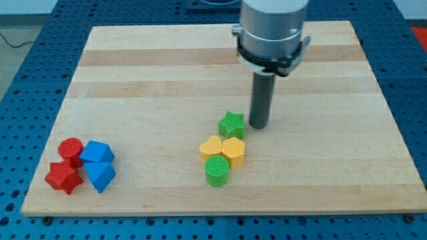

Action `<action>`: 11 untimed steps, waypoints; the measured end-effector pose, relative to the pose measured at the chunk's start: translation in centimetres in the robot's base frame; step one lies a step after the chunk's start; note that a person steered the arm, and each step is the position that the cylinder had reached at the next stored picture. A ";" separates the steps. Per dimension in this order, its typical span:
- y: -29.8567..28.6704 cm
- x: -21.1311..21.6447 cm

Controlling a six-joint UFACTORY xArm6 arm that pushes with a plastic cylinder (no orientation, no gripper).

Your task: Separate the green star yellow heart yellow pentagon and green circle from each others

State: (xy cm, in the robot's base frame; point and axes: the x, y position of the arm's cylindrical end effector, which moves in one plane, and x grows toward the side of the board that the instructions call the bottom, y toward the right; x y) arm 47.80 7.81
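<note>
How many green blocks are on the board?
2. The green star sits at the top of the middle cluster, just left of my tip. The green circle is at the cluster's bottom, below the yellow heart and yellow pentagon. None seem hidden.

Arm enters from the view's top, centre-right. Highest visible segment is a pale grey cylinder, upright, cut off by the frame edge above. Below it a dark clamp ring with small lugs projecting to either side. From the ring a straight dark rod hangs vertical, no visible tilt. My tip sits at surface height, roughly mid-view, a little right of centre. Rod is thinner than the cylinder. No other joints or links in view.
</note>
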 end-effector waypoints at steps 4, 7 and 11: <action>-3.2 9.8; -14.0 -1.2; -6.0 -2.7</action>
State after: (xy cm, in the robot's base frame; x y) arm 45.08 1.77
